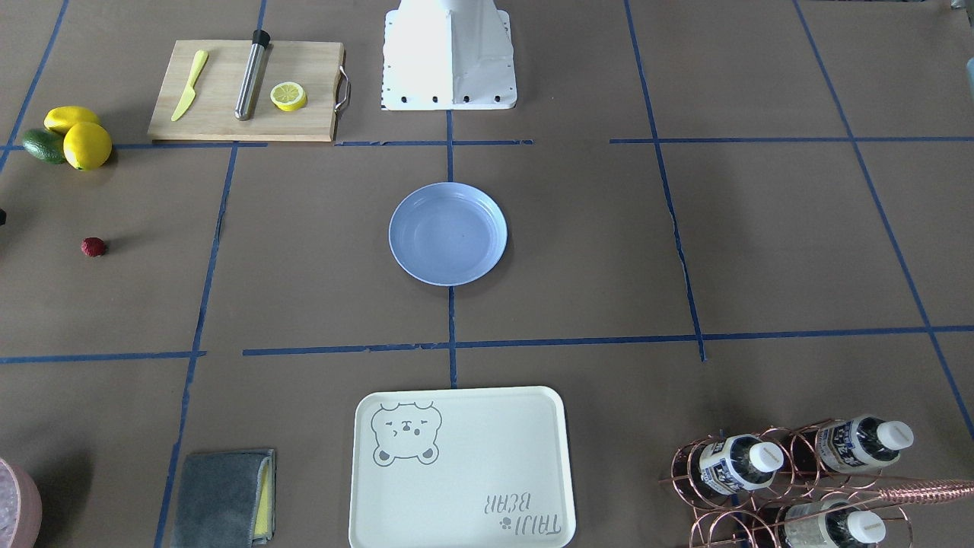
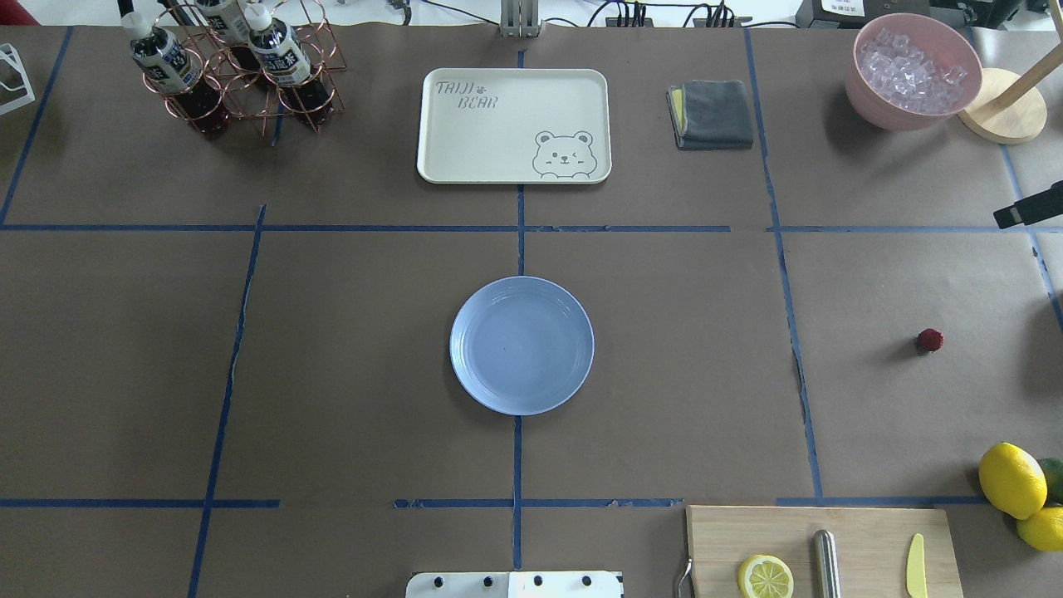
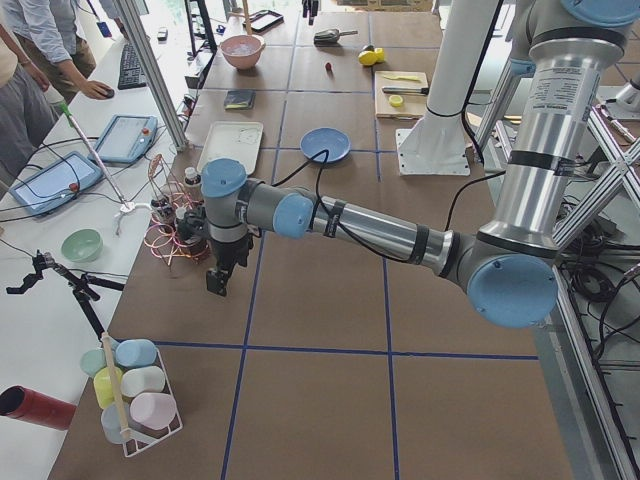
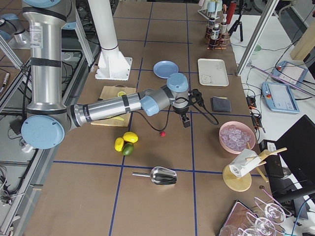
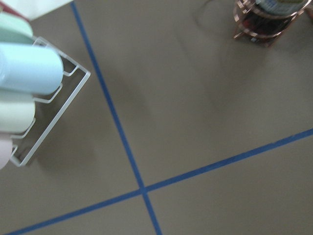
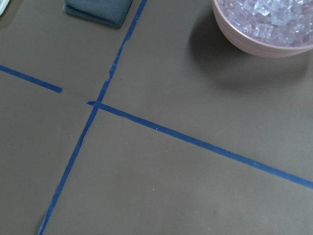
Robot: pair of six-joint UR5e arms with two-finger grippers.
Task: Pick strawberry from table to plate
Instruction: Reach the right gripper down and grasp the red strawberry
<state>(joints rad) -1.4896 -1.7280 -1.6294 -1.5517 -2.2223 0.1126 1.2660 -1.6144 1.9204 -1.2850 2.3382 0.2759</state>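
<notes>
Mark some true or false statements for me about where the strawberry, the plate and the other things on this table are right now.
1. The strawberry lies on the plate. False: it lies on the bare table, well apart from the plate, on the robot's right side.
2. The plate is empty. True.
3. A lemon slice sits on the wooden cutting board. True.
4. The pink bowl holds fruit. False: it holds clear ice cubes.
5. The bear-printed tray has nothing on it. True.
</notes>
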